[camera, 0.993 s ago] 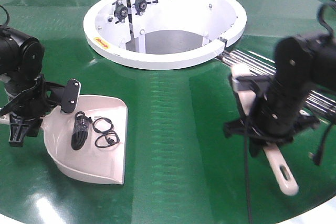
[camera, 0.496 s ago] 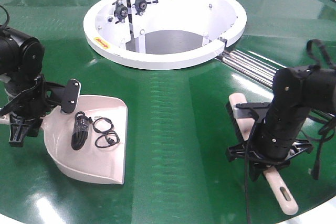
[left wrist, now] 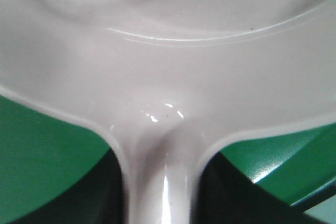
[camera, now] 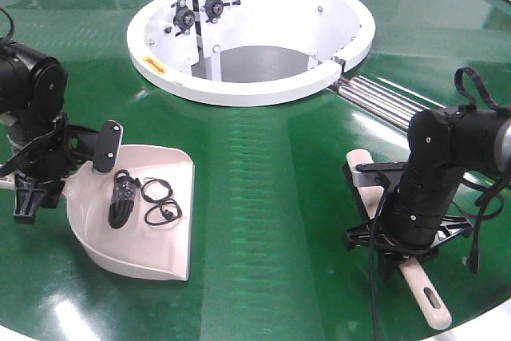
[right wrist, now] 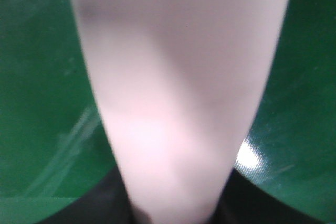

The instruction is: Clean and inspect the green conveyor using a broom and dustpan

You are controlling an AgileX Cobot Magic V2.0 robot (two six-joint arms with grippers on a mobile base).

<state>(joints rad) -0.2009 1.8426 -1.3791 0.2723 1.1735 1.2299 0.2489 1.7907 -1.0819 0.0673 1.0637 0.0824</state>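
Left of and below the white hub [camera: 247,89], the dustpan [camera: 164,241] sits on the green conveyor [camera: 271,197] holding black scraps [camera: 144,201], its handle clamped in the left tool [camera: 49,180]. Right of and below the hub, the right tool [camera: 403,249] grips the broom [camera: 427,297], which lies flat. Sweeping looks largely done; emptying and inspection are left.

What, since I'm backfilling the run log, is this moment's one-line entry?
left claw: shut on dustpan handle | right claw: shut on broom handle | dustpan: on green conveyor, black cables inside

High front overview; wrist cameras tight on dustpan [left wrist: 168,77] and broom [right wrist: 178,103] handles.
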